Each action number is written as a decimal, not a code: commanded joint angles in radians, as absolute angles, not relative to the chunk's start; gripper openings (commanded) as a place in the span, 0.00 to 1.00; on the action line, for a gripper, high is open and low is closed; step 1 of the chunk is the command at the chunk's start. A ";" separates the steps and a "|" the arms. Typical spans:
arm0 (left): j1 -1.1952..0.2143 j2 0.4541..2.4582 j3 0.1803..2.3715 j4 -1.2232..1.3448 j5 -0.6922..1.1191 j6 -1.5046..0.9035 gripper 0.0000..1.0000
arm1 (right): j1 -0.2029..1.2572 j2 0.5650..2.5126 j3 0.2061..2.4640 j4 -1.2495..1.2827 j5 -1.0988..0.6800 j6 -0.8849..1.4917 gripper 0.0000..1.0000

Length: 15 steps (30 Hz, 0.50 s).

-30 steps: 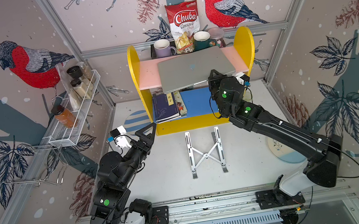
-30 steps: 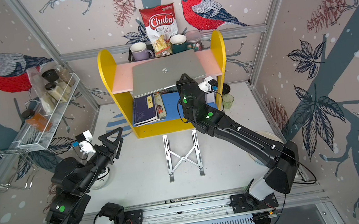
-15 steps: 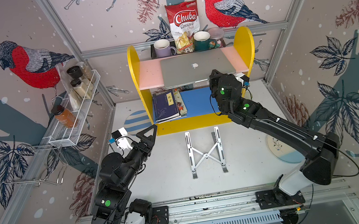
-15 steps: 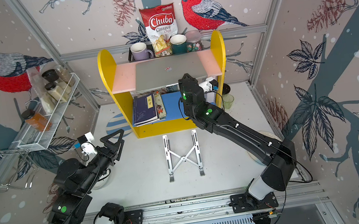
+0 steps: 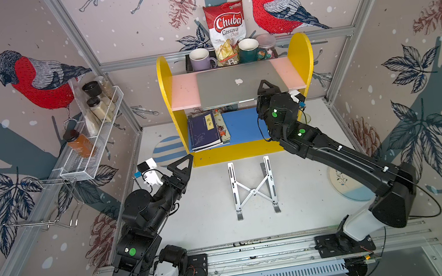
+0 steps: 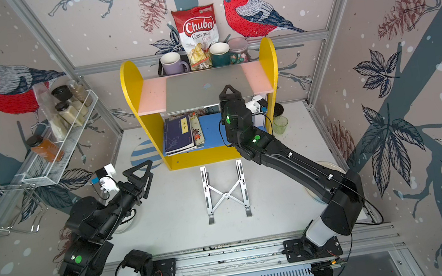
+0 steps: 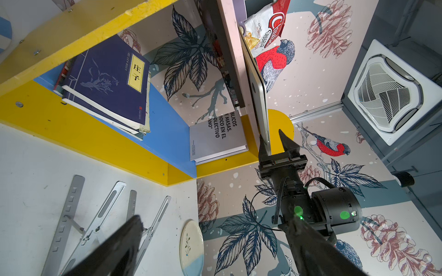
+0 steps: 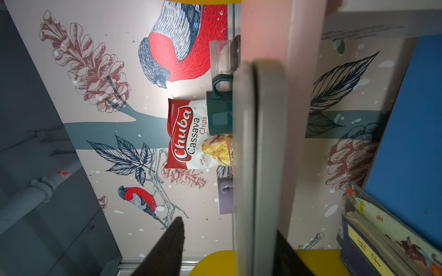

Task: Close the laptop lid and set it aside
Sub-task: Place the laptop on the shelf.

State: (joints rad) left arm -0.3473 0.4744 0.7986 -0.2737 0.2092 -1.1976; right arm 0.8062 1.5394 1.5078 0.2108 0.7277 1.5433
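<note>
Laptop [image 5: 236,86], slim silver aluminium, lying on the pink shelf board [image 5: 182,92] of the yellow shelf unit [image 5: 166,99]. The thin silver laptop lid [image 6: 204,88] is shut flat, apple logo uppermost. The front edge overhangs the board slightly, which gives a finger room beneath it. The right gripper [image 7: 273,141] straddles that edge with jaws parted: one finger lies under it, the other stands clear, so nothing is clamped and the board bears the laptop. The left gripper [image 5: 185,164] hovers over the white tabletop [image 5: 208,205], spread wide and empty, well apart from the shelf.
</note>
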 commanded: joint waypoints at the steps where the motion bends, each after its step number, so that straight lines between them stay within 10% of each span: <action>1: -0.346 0.472 0.795 -0.259 0.221 -1.194 0.95 | 0.807 1.542 1.502 0.166 0.709 1.556 0.81; 4: -0.346 0.471 0.793 -0.262 0.220 -1.192 0.95 | 0.805 1.539 1.502 0.123 0.715 1.575 1.00; 15: -0.345 0.477 0.777 -0.244 0.218 -1.198 0.95 | 0.792 1.502 1.432 0.085 0.703 1.593 1.00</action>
State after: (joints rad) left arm -0.3473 0.4751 0.7822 -0.2726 0.2092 -1.1980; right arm 0.7910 1.5116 1.4403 0.1181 0.7021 1.5768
